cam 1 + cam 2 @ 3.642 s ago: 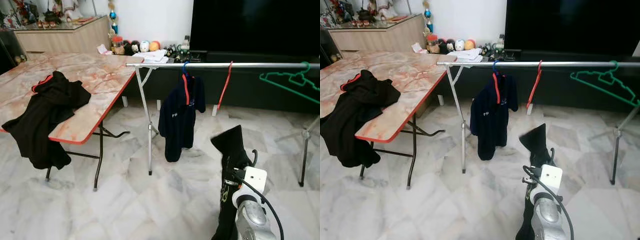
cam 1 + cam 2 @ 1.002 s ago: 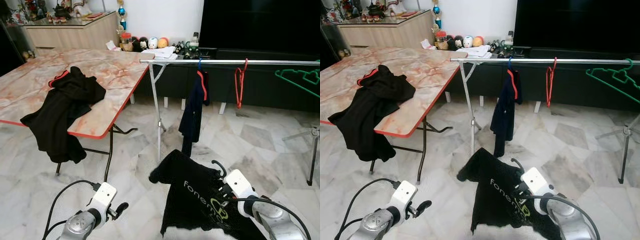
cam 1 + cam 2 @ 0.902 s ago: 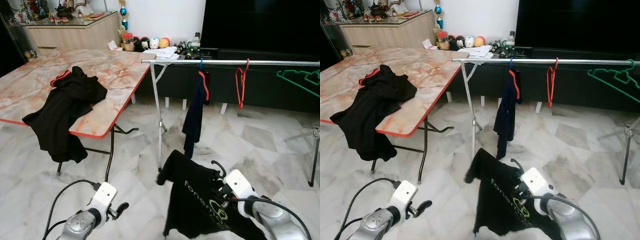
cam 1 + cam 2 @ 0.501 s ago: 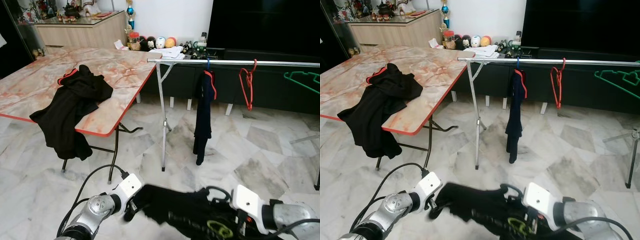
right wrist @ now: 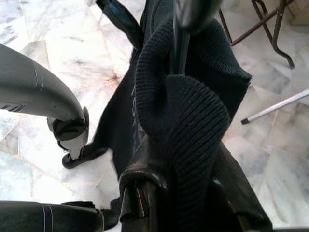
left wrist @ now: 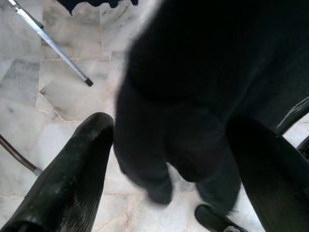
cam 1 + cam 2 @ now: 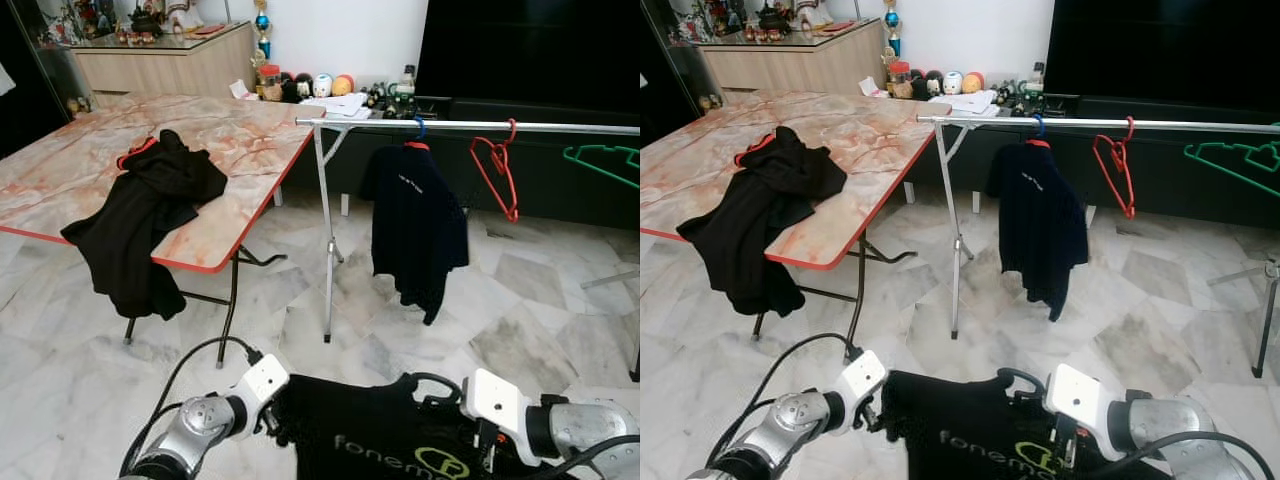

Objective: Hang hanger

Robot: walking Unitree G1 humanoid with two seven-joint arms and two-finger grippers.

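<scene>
A black shirt [image 7: 385, 440] with pale lettering hangs on a black hanger whose hook [image 7: 432, 383] curls up by my right wrist. The shirt is held low over the floor, spread between my two arms. My right gripper [image 5: 186, 145] is shut on the hanger at the shirt's ribbed collar [image 5: 193, 116]. My left gripper [image 7: 272, 425] sits at the shirt's left edge; in the left wrist view its fingers [image 6: 72, 169] stand wide apart with dark cloth [image 6: 193, 96] hanging between them. Ahead runs a silver clothes rail [image 7: 470, 125].
On the rail hang a navy shirt [image 7: 420, 225] on a blue hanger, a bare red hanger [image 7: 497, 165] and a green hanger [image 7: 605, 160]. A marble-top folding table [image 7: 230, 140] at left carries a black garment [image 7: 145, 215]. Marble floor lies between me and the rail.
The black shirt has opened out wider between my arms, its print now showing. The left gripper has moved to its edge. The navy shirt on the rail has swung round to show me its back.
</scene>
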